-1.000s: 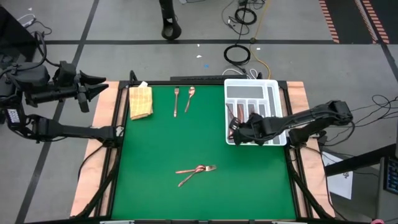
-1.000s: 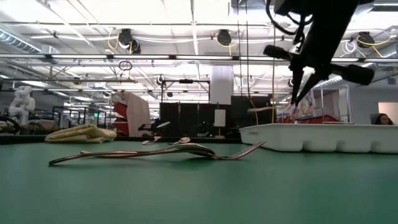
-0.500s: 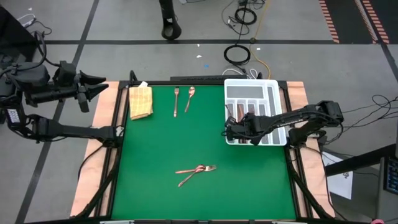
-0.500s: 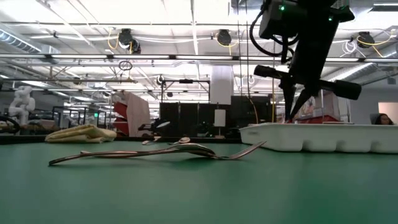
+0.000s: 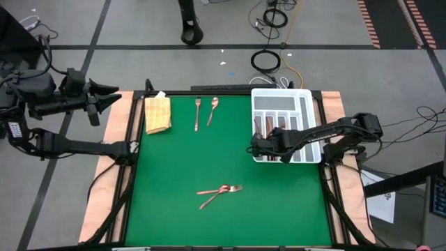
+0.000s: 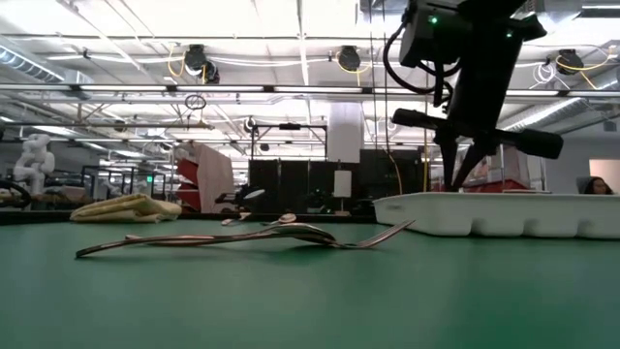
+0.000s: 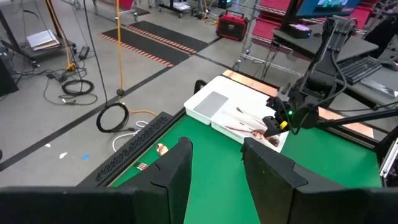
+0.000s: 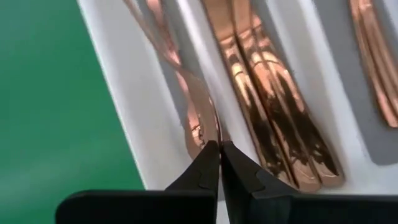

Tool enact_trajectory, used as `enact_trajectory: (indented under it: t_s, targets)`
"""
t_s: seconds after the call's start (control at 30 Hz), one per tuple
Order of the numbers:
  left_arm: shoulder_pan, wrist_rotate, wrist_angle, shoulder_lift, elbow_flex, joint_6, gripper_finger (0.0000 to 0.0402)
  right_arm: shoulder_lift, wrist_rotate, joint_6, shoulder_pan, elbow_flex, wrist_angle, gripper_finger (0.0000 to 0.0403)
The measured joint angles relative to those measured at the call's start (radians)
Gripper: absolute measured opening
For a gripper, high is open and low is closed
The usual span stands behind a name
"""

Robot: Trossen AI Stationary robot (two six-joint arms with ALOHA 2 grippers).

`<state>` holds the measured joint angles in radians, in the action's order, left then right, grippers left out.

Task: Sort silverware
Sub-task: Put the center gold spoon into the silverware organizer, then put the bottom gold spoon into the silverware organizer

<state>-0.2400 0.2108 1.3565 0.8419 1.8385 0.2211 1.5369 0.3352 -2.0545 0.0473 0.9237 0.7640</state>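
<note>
The white divided tray (image 5: 282, 100) sits at the green mat's far right, with copper silverware (image 5: 268, 130) lying in its compartments. On the mat itself, a fork (image 5: 198, 113) and a spoon (image 5: 212, 109) lie near the far edge. A few crossed pieces (image 5: 220, 191) lie nearer the front, also seen in the low view (image 6: 242, 237). My right gripper (image 5: 255, 146) is shut and points down over the tray's leftmost compartment at its near end. My left gripper (image 5: 115, 97) is open and waits off the table's far left corner. My right gripper (image 8: 219, 147) comes from above with its shut fingertips (image 8: 210, 155) holding the end of a copper piece (image 8: 200, 121) in the tray's leftmost compartment. The piece is held at a slant.
A tan woven cloth (image 5: 157, 113) lies at the mat's far left corner. The tray's low white wall (image 6: 484, 215) stands between its compartments and the mat. Bare green mat (image 5: 174, 160) spreads between the tray and the loose pieces. Cables lie on the floor beyond the table.
My right gripper has stayed over the tray's leftmost compartment. It has come down until its tips are behind the tray wall. It has stayed shut. The held piece has come down with it; the other silverware has not moved.
</note>
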Motion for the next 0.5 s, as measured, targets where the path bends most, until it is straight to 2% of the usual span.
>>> enact_trajectory:
  t_s: [0.2,0.5]
  targets:
    - [0.0,0.0,0.0,0.0,0.0,0.0,0.0148,0.0,0.001,0.081,0.0,0.0,-0.065,0.0019]
    - [0.0,-0.034,0.0,0.0,0.0,0.001,0.0148,0.0,0.006,0.162,0.0,0.0,-0.107,0.0081]
